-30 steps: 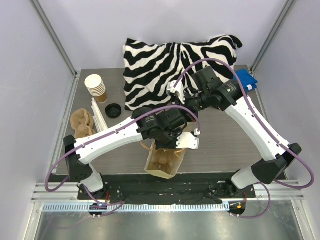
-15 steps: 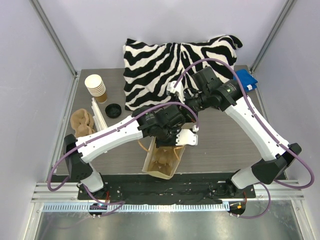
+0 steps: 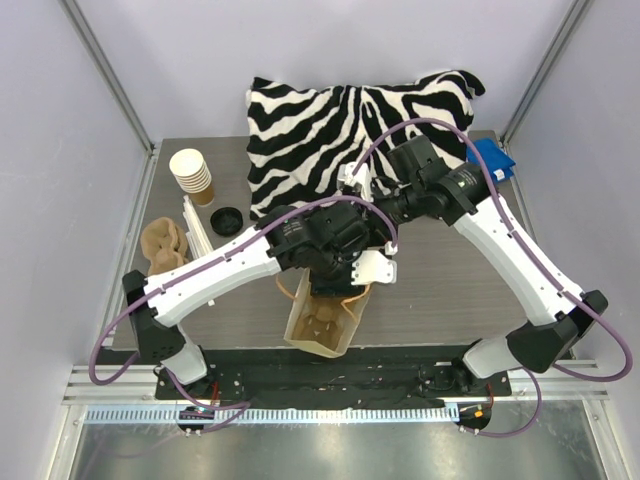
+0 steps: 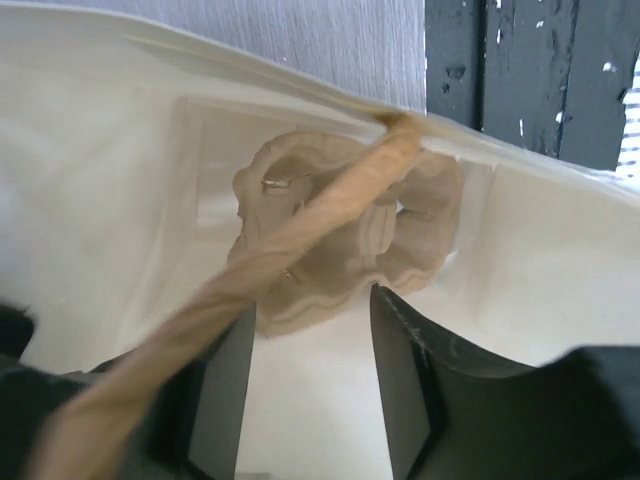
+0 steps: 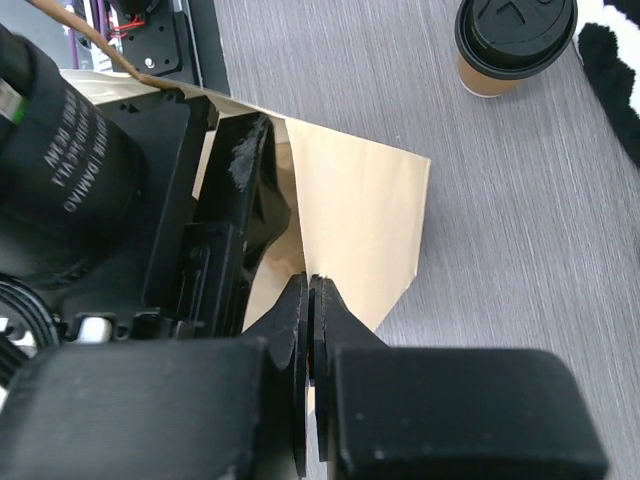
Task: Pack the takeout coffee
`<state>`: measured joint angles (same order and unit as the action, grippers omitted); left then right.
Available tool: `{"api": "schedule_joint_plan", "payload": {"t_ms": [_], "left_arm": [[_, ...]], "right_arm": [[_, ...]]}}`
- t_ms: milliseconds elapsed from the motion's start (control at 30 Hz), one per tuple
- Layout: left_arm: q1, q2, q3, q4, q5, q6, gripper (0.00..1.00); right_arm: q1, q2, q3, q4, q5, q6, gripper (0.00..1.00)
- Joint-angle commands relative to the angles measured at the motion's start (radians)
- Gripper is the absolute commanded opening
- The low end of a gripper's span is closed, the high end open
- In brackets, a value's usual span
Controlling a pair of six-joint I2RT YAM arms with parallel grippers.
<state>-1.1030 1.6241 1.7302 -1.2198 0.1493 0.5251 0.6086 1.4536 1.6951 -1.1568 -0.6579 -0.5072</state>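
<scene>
The takeout coffee (image 5: 515, 40), a small brown cup with a black lid, stands upright on the table beside the zebra cloth (image 5: 612, 70); in the top view the arms hide it. The paper bag (image 3: 318, 335) stands upright near the front edge. My right gripper (image 5: 310, 290) is shut on the bag's rim (image 5: 360, 200). My left gripper (image 4: 310, 380) is at the bag's mouth, open, with nothing between its fingers (image 4: 400, 380). A brown pulp cup carrier (image 4: 350, 240) lies deep inside the bag, and the twisted paper handle (image 4: 300, 290) crosses in front of it.
A stack of unlidded cups (image 3: 191, 172), a loose black lid (image 3: 226, 220), white sticks (image 3: 197, 235) and another pulp carrier (image 3: 165, 245) sit at the left. The zebra cloth (image 3: 350, 120) covers the back, with a blue object (image 3: 493, 160) at the right.
My left gripper's jaws have opened and the wrist has pulled back a little from the bag's mouth. The right gripper still holds the rim.
</scene>
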Motion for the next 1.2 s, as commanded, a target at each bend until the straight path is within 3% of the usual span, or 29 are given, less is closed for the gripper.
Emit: {"api": "schedule_joint_plan", "payload": {"t_ms": [0, 167, 667, 733, 900, 1167], "left_arm": [[-0.009, -0.053, 0.081, 0.057, -0.014, -0.028, 0.57], [-0.055, -0.073, 0.111, 0.072, -0.060, -0.031, 0.69], [-0.075, -0.184, 0.115, 0.192, -0.070, -0.036, 0.70], [-0.075, -0.188, 0.129, 0.206, -0.080, -0.053, 0.74], [-0.074, -0.156, 0.273, 0.141, -0.094, -0.083, 0.77], [-0.035, -0.208, 0.357, 0.184, -0.136, -0.141, 0.87]], "right_arm": [[0.016, -0.035, -0.015, 0.017, -0.011, 0.001, 0.01], [0.016, -0.033, -0.017, 0.016, -0.012, 0.007, 0.01], [0.016, -0.044, -0.032, 0.011, 0.015, -0.007, 0.01], [0.016, -0.048, -0.035, 0.005, 0.041, -0.010, 0.01], [0.008, -0.114, -0.118, 0.032, 0.079, 0.048, 0.01], [-0.052, -0.176, -0.170, 0.063, 0.136, 0.078, 0.01]]}}
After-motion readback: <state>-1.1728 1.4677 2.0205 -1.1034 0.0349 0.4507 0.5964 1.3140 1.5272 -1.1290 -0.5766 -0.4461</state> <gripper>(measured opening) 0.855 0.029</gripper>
